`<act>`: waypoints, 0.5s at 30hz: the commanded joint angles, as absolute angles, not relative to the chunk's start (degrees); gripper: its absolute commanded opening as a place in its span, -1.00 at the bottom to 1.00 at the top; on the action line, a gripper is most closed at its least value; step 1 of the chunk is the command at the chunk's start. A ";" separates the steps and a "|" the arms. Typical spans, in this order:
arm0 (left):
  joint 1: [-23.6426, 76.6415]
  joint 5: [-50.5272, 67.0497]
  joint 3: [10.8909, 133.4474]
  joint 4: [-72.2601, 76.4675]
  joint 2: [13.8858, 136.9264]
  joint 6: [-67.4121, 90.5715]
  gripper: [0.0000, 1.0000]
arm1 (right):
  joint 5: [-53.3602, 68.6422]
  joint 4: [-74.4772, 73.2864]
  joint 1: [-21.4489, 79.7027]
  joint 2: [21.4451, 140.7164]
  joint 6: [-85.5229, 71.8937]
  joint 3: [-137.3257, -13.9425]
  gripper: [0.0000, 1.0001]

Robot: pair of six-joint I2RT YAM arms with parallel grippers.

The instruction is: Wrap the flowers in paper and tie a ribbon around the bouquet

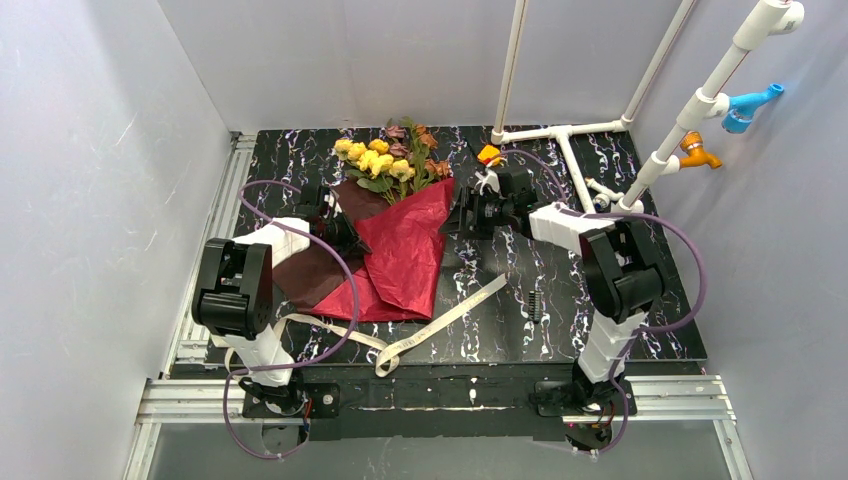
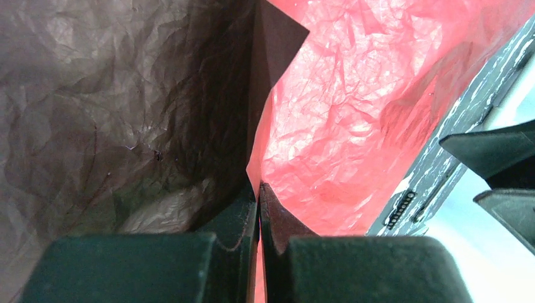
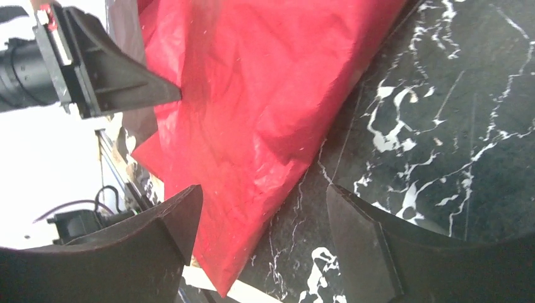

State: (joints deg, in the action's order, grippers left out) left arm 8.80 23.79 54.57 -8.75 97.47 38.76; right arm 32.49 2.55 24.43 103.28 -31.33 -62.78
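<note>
The flowers, yellow and pink-brown blooms, lie at the back with their stems under the paper. A red flap of the paper is folded over them, and its maroon side shows on the left. My left gripper is shut on a thin edge of the paper, where red meets maroon between its tips. My right gripper stands open just right of the red fold, low over the table with nothing between its fingers. The cream ribbon lies loose in front of the paper.
White pipes with blue and orange fittings stand at the back right. A small orange-yellow piece sits near the right gripper. A small black comb-like strip lies on the marbled black table. White walls enclose the space.
</note>
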 commanded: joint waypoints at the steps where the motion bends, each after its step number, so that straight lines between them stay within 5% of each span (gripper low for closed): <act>1: 8.53 22.86 56.89 -11.71 97.77 36.89 -1.00 | 35.06 9.33 22.85 107.70 -36.49 -62.51 0.63; 15: 8.53 21.86 59.40 -14.25 102.34 34.58 -1.00 | 41.75 28.18 26.41 123.24 -50.79 -67.83 0.58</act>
State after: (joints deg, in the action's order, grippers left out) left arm 8.80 22.85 57.49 -11.90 101.10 36.34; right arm 41.45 22.59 23.75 119.22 -46.92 -65.04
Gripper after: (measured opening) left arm 0.008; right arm 0.795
